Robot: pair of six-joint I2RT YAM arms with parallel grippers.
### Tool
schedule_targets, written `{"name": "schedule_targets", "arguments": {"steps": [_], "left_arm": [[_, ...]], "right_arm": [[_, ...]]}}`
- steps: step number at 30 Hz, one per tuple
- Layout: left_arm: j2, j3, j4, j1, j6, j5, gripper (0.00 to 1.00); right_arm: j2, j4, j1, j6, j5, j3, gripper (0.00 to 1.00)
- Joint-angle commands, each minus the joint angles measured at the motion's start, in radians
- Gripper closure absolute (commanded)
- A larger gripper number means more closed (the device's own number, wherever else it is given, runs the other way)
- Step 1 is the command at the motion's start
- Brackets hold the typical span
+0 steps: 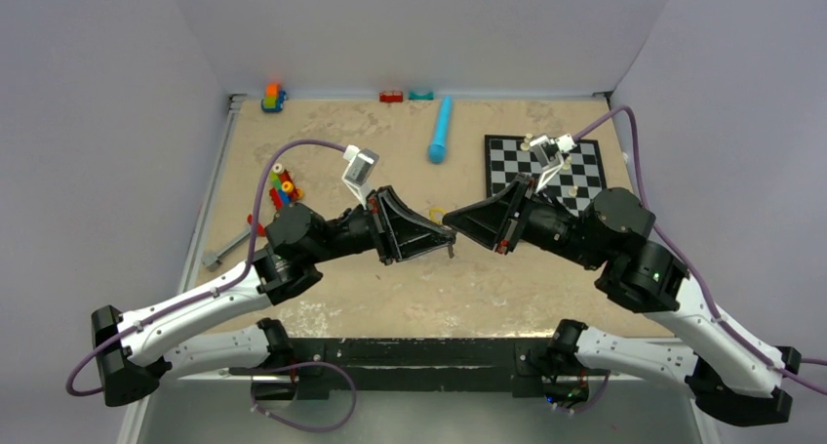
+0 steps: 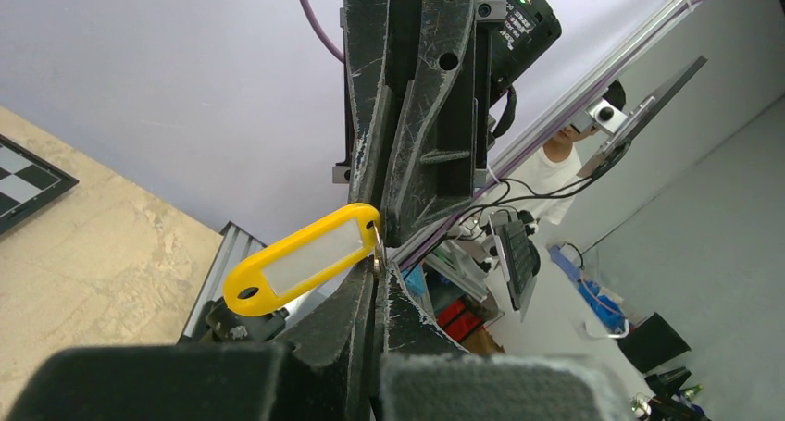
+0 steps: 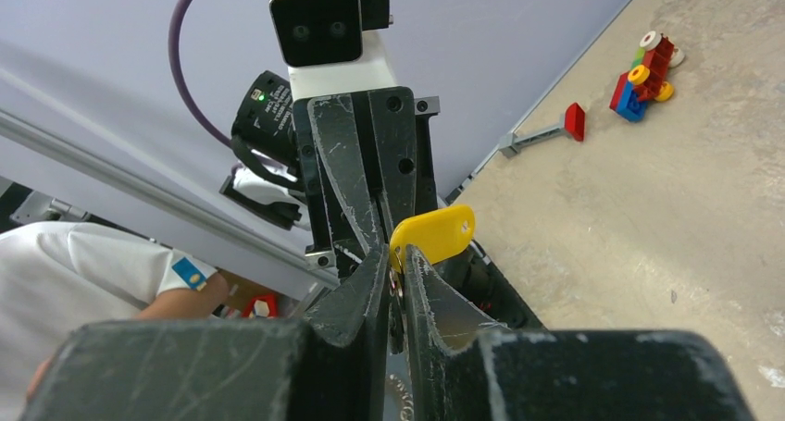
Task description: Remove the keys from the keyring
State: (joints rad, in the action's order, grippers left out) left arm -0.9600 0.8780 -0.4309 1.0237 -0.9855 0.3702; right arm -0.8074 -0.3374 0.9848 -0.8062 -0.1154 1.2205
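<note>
1. The bench (image 1: 410,302) carries a chessboard (image 1: 546,166) at the far right and toys at the far left. Both lie well apart from the work, which hangs in the air above the bench's middle.
2. The two arms meet there, tip to tip.
3. The left pincer (image 2: 377,273) is pressed together and clamped on the keyring (image 2: 379,251), just where the yellow tag (image 2: 301,271) joins it.
4. The right pincer (image 3: 396,260) is nearly together, with a narrow slit left and a glint of metal in it. Whether it truly grips, I cannot tell.
5. The tag sticks out sideways from the meeting point, touching nothing else.
6. The keys should be at that same point, but the fingers hide them. A small dangling bit (image 1: 451,252) under the tips in the top view may be one; it is too small to say.
7. Risks, as I judge them:
   - The right pincer may have the ring rather than a key, so pulling would only tug the ring against the left grip.
   - A thin key could slide out of the slit.
   - If the left grip slips, the whole bunch would drop onto the bench.
</note>
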Motion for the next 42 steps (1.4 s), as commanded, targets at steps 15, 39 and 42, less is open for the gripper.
{"name": "schedule_targets", "arguments": {"steps": [15,39,42], "left_arm": [[0.039,0.005,-0.008,0.004,-0.009,0.025,1.0],[0.142,0.072,0.396,-0.016,0.105,0.073,1.0],[0.142,0.104,0.499,-0.022,0.12,0.113,1.0]], "right_arm": [[-0.005,0.025,-0.004,0.01,-0.01,0.017,0.89],[0.007,-0.083,-0.003,0.077,-0.012,0.065,1.0],[0.003,-0.095,-0.004,0.084,-0.026,0.061,1.0]]}}
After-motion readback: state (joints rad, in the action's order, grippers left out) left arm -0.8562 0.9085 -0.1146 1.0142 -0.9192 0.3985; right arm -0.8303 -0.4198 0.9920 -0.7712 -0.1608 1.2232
